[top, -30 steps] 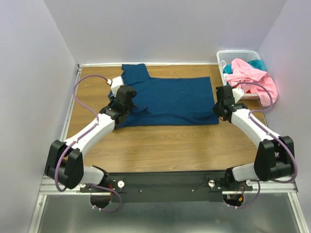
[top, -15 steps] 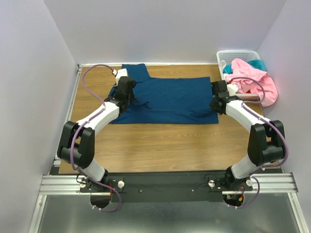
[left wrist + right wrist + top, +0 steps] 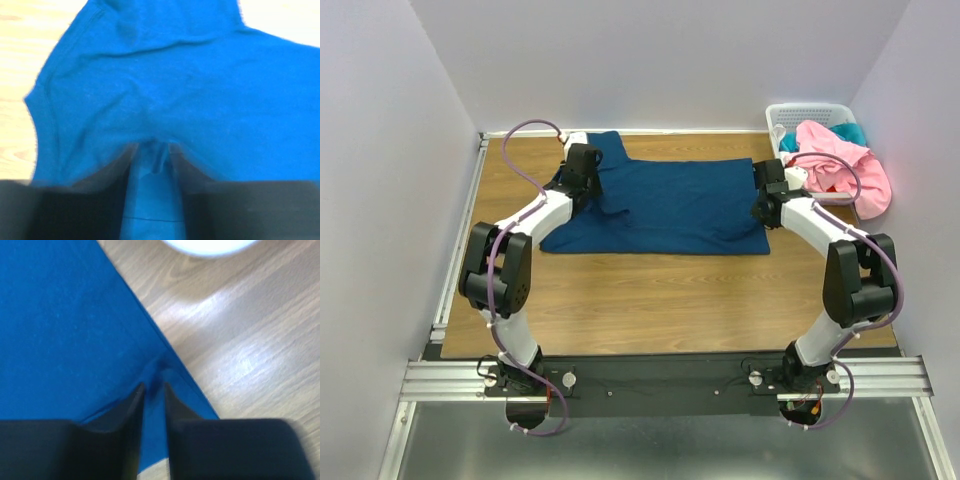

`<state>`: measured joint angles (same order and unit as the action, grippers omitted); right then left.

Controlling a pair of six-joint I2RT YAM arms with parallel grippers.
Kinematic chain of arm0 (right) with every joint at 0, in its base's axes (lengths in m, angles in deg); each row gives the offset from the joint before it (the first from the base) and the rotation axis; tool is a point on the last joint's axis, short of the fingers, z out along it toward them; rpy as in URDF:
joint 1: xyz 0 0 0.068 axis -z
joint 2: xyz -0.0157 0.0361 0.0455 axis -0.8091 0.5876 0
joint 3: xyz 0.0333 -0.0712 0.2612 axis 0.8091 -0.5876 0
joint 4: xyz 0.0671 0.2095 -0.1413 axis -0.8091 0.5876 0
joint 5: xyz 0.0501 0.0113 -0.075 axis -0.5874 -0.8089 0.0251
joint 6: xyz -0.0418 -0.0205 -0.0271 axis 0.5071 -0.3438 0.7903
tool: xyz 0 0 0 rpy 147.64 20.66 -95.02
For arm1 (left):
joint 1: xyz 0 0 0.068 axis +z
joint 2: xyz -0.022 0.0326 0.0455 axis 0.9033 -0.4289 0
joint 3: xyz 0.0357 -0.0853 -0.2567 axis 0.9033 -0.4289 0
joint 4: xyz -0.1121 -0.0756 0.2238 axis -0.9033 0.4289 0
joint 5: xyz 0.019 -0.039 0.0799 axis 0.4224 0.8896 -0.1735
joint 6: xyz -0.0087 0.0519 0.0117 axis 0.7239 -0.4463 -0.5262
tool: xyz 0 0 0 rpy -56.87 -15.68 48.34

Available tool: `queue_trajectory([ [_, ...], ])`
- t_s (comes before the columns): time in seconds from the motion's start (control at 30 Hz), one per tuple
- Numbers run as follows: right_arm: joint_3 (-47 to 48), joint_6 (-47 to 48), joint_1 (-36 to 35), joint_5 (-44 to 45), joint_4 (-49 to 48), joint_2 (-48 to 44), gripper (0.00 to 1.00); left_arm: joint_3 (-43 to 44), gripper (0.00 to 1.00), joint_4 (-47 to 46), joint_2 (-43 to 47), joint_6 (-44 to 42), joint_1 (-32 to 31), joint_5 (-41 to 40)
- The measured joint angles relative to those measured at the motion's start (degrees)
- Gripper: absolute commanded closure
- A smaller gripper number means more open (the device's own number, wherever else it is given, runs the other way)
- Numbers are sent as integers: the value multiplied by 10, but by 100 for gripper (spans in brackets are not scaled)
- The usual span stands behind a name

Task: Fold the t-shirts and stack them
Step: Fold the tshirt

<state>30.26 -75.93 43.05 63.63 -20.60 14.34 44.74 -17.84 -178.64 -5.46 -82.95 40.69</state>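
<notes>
The dark navy-teal t-shirt (image 3: 670, 205) lies flat across the back half of the table, folded lengthwise, with one sleeve (image 3: 605, 150) sticking out at the far left. My left gripper (image 3: 586, 186) hovers over its left end. In the left wrist view its jaws (image 3: 152, 155) stand apart with a small ridge of blue cloth (image 3: 160, 90) between them. My right gripper (image 3: 764, 205) sits on the shirt's right edge; its jaws (image 3: 155, 387) are slightly parted over the cloth's hem (image 3: 75, 315). A pink t-shirt (image 3: 840, 160) and a brighter teal one (image 3: 850, 132) lie in the basket.
A white slatted basket (image 3: 810, 110) stands at the far right corner, the pink cloth spilling over its near rim. Bare wooden tabletop (image 3: 660, 300) stretches between the shirt and the arm bases. Walls close in on three sides.
Both arms moved away from the bases, carrying the shirt's near edge toward the back, so the shirt now lies narrower. Both pairs of jaws have parted.
</notes>
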Motion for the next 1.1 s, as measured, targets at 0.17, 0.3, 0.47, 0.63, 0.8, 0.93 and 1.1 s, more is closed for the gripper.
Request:
queue_trajectory([
  [0.17,22,22,6,-1,0,8,15,40,2,21,-24,-1,13,6],
  [0.3,27,43,7,-31,-2,-1,0,50,2,26,-13,5,15,12],
  [0.47,6,89,7,-138,-16,-39,0,-27,2,14,43,27,14,31],
  [0.63,-16,115,7,-258,-43,-27,0,-84,2,9,44,48,14,58],
  [0.8,-16,121,6,-309,-57,14,0,-99,2,5,12,64,14,83],
  [0.93,-24,122,6,-313,-59,26,0,-120,2,3,-2,75,14,97],
  [1.1,-36,121,6,-313,-64,26,0,-133,2,-14,-2,83,14,97],
])
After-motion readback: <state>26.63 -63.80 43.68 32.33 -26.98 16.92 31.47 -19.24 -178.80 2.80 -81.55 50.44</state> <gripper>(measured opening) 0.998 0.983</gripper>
